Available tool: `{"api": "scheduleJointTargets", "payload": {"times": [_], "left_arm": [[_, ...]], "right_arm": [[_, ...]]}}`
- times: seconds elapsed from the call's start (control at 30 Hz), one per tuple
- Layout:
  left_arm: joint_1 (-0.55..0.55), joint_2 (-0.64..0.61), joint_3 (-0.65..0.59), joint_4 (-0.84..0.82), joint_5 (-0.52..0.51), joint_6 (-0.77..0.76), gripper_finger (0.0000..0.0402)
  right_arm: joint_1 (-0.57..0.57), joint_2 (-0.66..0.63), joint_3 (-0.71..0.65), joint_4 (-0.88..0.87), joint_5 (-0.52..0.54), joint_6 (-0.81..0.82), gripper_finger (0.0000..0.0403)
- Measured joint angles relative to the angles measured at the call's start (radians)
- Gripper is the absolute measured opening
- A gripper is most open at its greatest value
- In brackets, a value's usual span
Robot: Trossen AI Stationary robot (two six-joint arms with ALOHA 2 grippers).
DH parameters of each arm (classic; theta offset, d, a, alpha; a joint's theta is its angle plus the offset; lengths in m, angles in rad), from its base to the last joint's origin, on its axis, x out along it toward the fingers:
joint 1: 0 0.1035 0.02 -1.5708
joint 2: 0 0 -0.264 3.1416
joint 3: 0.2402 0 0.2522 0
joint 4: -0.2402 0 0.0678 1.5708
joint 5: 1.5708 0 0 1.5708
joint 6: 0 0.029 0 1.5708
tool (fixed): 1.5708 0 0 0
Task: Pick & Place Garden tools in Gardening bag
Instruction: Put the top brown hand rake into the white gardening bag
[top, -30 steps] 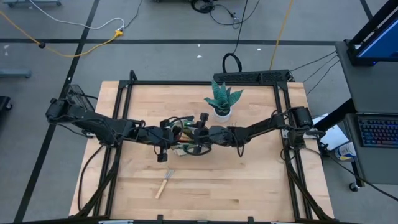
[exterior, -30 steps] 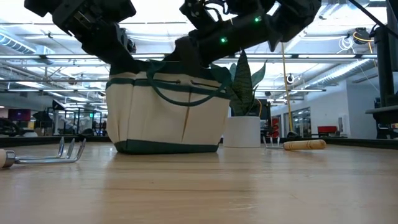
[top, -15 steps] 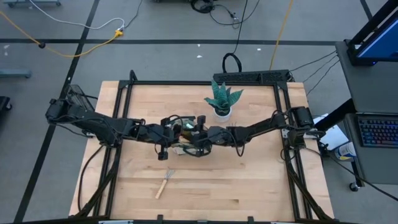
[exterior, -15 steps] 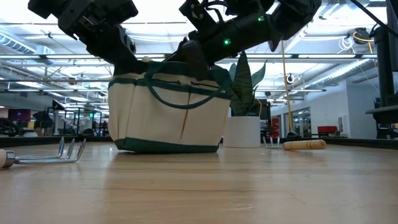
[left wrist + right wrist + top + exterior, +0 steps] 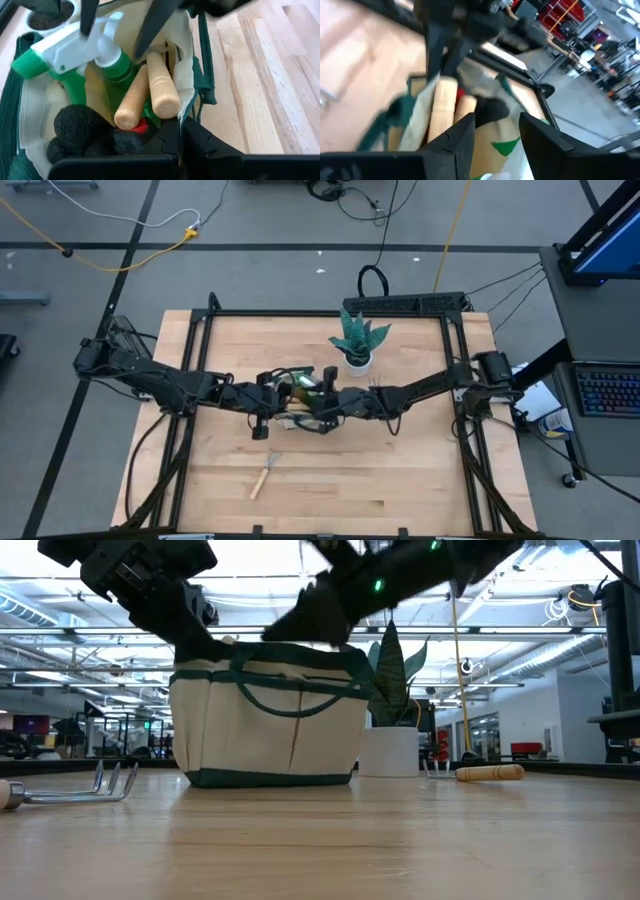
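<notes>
The bag (image 5: 268, 710) stands upright near the middle of the desk (image 5: 400, 470), its mouth open. Inside it I can see a green spray bottle (image 5: 85, 55) with a white trigger head, two wooden handles (image 5: 147, 92) side by side, and dark gloves (image 5: 82, 132) with a bit of red showing.

The left tool (image 5: 180, 137) sits at the bag's rim, its fingers pressed together on the fabric edge; in the low view that arm comes down onto the bag's top corner. The right tool (image 5: 495, 132) hangs above the bag's mouth from the other side, fingers parted with nothing between them.

Just behind the bag is a spiky plant (image 5: 357, 336) in a white pot (image 5: 389, 751). A rake (image 5: 264, 474) lies on the desk in front of the bag, well apart from it. Another wooden-handled tool (image 5: 478, 773) lies beside the pot, on the side away from the bag.
</notes>
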Motion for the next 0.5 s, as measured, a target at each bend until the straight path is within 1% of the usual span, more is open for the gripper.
{"api": "scheduleJointTargets", "payload": {"times": [0.13, 0.2, 0.3, 0.5], "left_arm": [[0.000, 0.000, 0.000, 0.001, 0.000, -0.008, 0.0024], [0.000, 0.000, 0.000, 0.001, 0.000, -0.021, 0.0030], [0.000, 0.000, 0.000, 0.002, 0.000, -0.052, 0.0030], [0.000, 0.000, 0.000, 0.004, 0.001, -0.157, 0.0039]], "right_arm": [[0.009, -0.057, 0.002, -0.056, 0.004, 0.079, 0.0161], [0.018, -0.090, -0.001, -0.107, 0.008, 0.086, 0.0170], [0.038, -0.127, 0.002, -0.121, 0.011, 0.094, 0.0181], [0.085, -0.225, -0.009, -0.245, 0.095, 0.185, 0.0187]]}}
